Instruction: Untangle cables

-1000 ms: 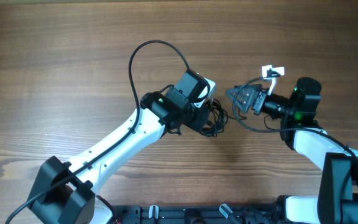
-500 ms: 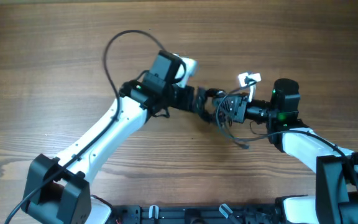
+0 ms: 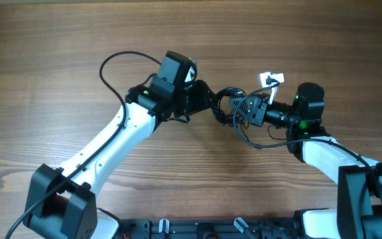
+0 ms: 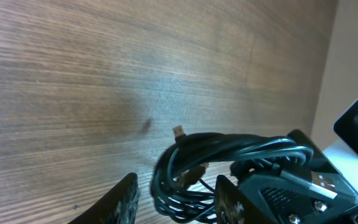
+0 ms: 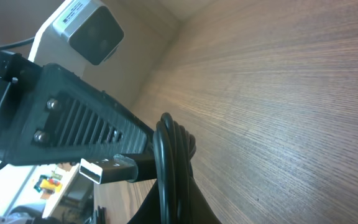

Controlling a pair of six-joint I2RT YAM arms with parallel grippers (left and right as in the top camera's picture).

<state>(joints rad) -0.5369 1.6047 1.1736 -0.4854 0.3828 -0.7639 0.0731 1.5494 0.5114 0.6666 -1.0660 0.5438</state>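
A robotics lab bench: two white robot arms (image 3: pixel 111 143) at a bare wooden table (image 3: pixel 45 53).

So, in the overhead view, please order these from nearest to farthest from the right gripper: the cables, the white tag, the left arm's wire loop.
From the right gripper:
1. cables: at its tips, between the two grippers.
2. white tag: close by, on the far side.
3. wire loop: far off to the left, behind the left arm.

wooden table (image 3: pixel 52 60), brown grain running side to side. black cables (image 4: pixel 229 148) hanging bunched over its middle; one slack loop drooping towards the surface, contact unclear.
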